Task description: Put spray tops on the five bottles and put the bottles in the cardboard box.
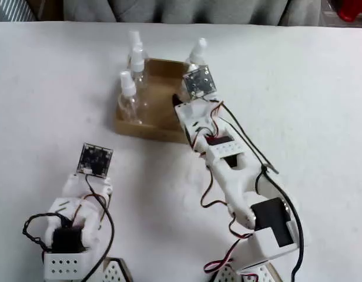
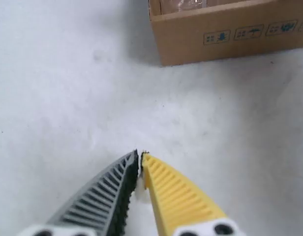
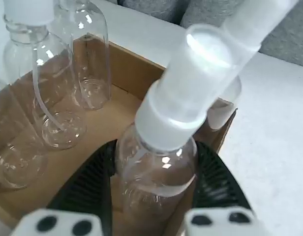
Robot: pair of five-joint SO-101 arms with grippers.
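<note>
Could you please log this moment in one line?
right gripper: jaws shut on bottle, at box | left gripper: jaws shut, empty

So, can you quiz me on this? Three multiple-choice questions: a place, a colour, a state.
1. Where is the bottle held by the right gripper? A on the floor; B at the cardboard box; C on a shelf.
2. The left gripper's fingers are: A grey and yellow; B both red; C both green.
3. The left gripper is: A wide open; B clamped on a bottle; C shut, empty.
Answers: B, the box lies right beneath it; A, both colours show; C, its tips meet over the table.
</note>
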